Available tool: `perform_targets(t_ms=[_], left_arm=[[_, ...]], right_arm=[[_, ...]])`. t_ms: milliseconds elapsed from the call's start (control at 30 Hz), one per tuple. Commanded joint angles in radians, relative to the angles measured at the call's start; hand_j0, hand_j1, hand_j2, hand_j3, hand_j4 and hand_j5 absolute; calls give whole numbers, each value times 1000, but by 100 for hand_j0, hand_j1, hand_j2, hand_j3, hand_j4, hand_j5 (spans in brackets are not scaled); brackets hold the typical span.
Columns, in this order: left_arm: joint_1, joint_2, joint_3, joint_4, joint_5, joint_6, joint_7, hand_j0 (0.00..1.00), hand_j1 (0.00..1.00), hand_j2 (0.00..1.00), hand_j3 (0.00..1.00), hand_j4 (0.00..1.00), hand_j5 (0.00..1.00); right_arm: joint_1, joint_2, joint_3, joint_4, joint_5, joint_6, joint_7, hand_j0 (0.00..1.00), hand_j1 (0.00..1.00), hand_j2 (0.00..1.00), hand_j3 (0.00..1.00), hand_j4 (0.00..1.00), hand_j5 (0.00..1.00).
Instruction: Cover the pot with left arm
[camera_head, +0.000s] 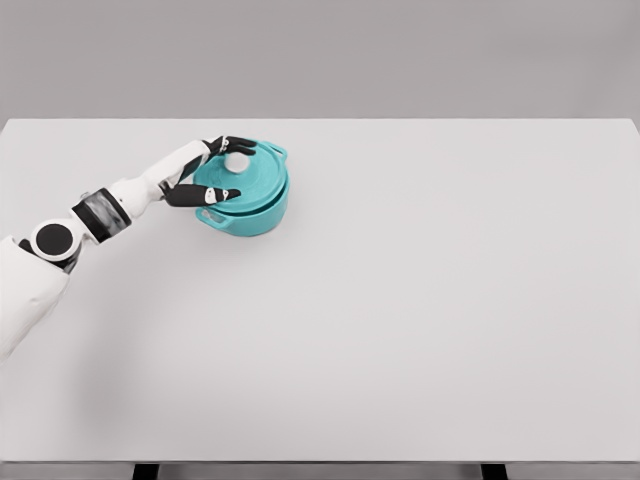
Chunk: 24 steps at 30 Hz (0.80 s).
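A teal pot (250, 212) with side handles stands on the white table, left of the middle toward the back. A teal lid (255, 185) with a white knob (237, 161) lies on top of it, tilted slightly. My left hand (220, 170) reaches in from the left, its dark fingers (205, 195) curled around the lid's left side, with the upper fingers near the knob. The right arm is out of view.
The white table (420, 300) stretches wide to the right and toward the front. Its far edge runs just behind the pot against a grey wall.
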Motion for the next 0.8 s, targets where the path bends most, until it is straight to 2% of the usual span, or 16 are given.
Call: perform_targets(t_ms=[0, 267, 767], left_arm=[[-2, 0, 5, 2, -12, 0, 1, 91, 91, 91, 91, 91, 91], [-5, 0, 5, 0, -12, 0, 1, 97, 97, 97, 97, 97, 97], [-5, 11, 17, -21, -5, -2, 1, 98, 98, 98, 98, 98, 98]], right_arm=[[0, 0, 0, 0, 1, 0, 0, 100, 100, 100, 100, 100, 100], [0, 0, 0, 0, 1, 0, 0, 100, 100, 100, 100, 100, 100], [0, 0, 0, 0, 1, 0, 0, 100, 100, 100, 100, 100, 100]])
